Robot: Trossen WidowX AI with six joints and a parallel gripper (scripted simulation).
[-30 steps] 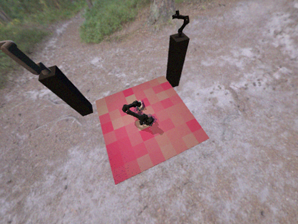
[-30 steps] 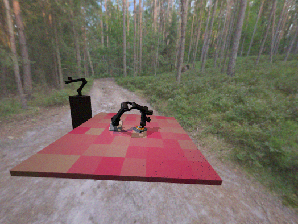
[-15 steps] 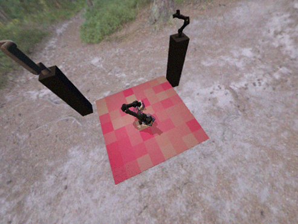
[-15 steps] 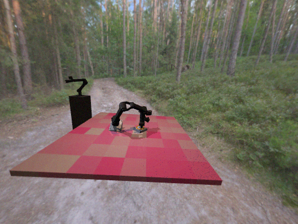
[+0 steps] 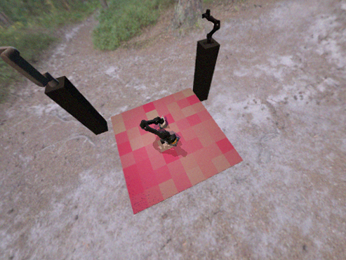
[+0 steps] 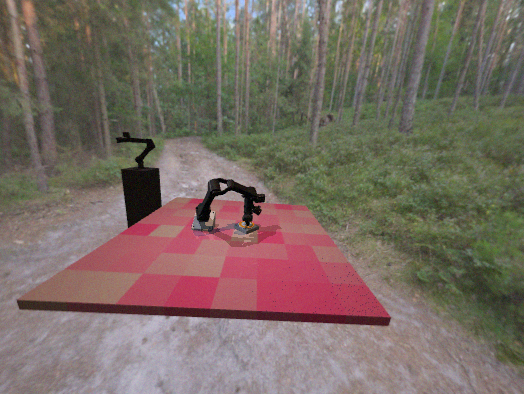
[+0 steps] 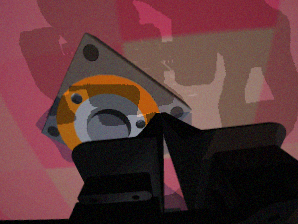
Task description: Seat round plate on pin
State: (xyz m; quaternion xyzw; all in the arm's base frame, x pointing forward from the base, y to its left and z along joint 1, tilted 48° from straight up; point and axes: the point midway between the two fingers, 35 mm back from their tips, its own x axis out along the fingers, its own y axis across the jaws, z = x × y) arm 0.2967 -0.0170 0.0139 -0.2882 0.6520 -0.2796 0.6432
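Note:
The round plate [image 7: 112, 80] [image 6: 240, 226], an orange ring with a grey inner part, sits around the post [image 7: 110, 130] on the grey square base [image 7: 112, 66] [image 6: 254, 229]. In the wrist view a small dark round spot [image 7: 76, 98] shows at the plate's upper left and another [image 7: 140, 123] at its right. I cannot tell which is the hole by the tab, where the pin is, or whether the plate lies flat. My gripper [image 7: 160, 117] [image 6: 247, 222] is shut and empty, pointing down, its tips at the plate's right edge; contact is unclear. The fingers hide the plate's lower right.
My arm's foot [image 6: 204, 221] stands near the base on the pink-and-tan chequered table [image 5: 145, 169] [image 6: 295, 300]. A second arm [image 5: 215, 25] [image 6: 146, 146] on a dark pillar stands beyond the table. Another dark pillar [image 5: 78, 107] stands at the left in the top view.

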